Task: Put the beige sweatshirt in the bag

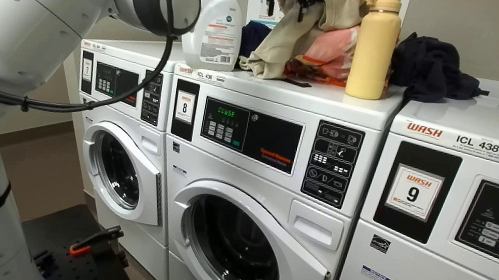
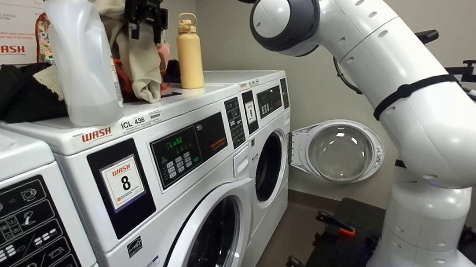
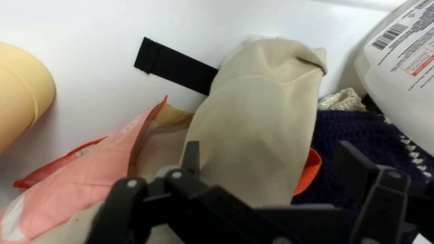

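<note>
The claw [image 3: 271, 156] holds its fingers [image 3: 356, 169] wide apart, and in the wrist view the sleeve of the beige sweatshirt [image 3: 251, 128] shows through the gap between them, its ribbed cuff [image 3: 281, 51] running past the fingertips onto the white washer top [image 3: 101, 67]. In both exterior views the claw points down, overlapping the sweatshirt's upper folds, though whether they touch I cannot tell. The sleeve drapes just beside the pink bag [image 1: 332, 49], and how much of the sweatshirt lies inside it is hidden.
</note>
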